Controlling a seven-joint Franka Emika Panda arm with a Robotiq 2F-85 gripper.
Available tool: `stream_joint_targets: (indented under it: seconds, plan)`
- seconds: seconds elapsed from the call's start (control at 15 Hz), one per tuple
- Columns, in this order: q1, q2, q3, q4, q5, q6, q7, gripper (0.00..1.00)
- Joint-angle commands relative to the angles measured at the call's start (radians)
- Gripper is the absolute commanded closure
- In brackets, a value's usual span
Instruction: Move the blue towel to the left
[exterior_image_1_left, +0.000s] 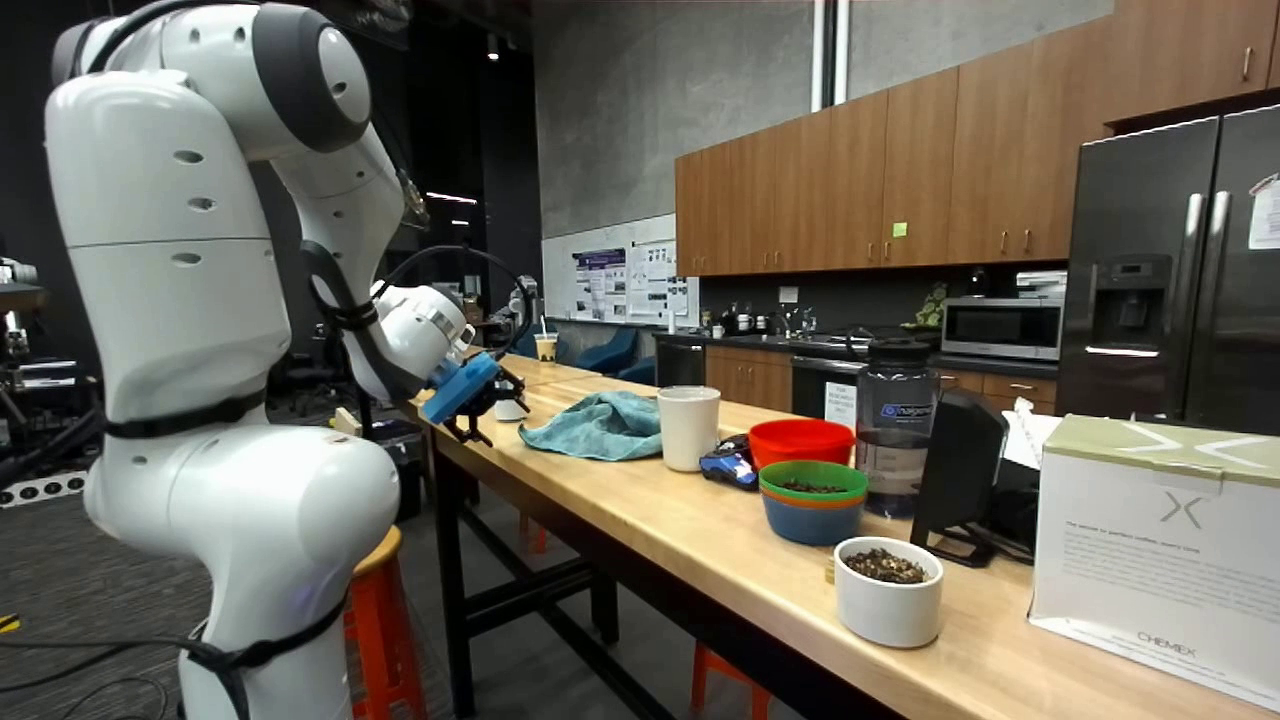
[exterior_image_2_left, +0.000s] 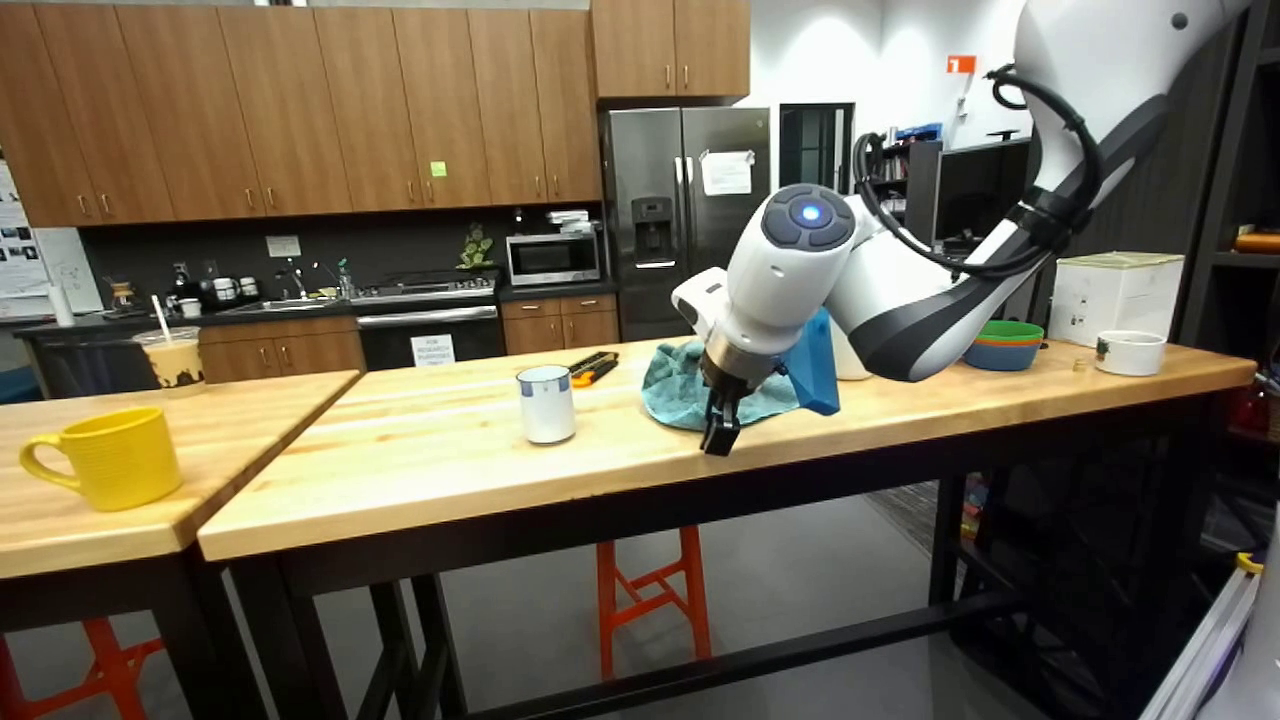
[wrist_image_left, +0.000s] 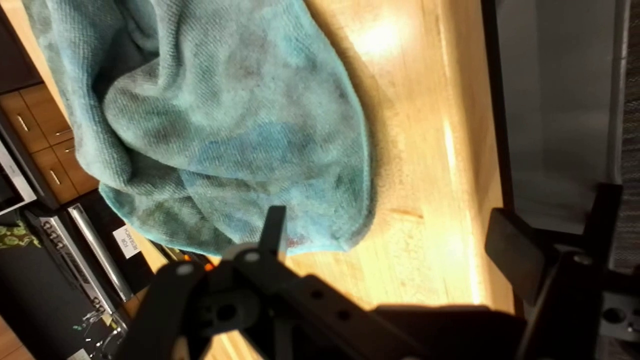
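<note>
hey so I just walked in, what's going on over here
A robot arm has the job of moving the blue towel to the left. Right now its tool is open close by the towel, with nothing in its grip. The towel lies rumpled on the wooden table, between a plain white cup and a white mug with blue patches.
</note>
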Motion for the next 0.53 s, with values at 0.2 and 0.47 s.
stream_joint_targets:
  seconds: [0.2,0.47]
  plan:
    - [-0.002,0.012,0.002,0.004,-0.021,0.0,0.02,0.0]
    - [-0.003,0.025,0.003,0.007,-0.032,-0.002,0.026,0.0]
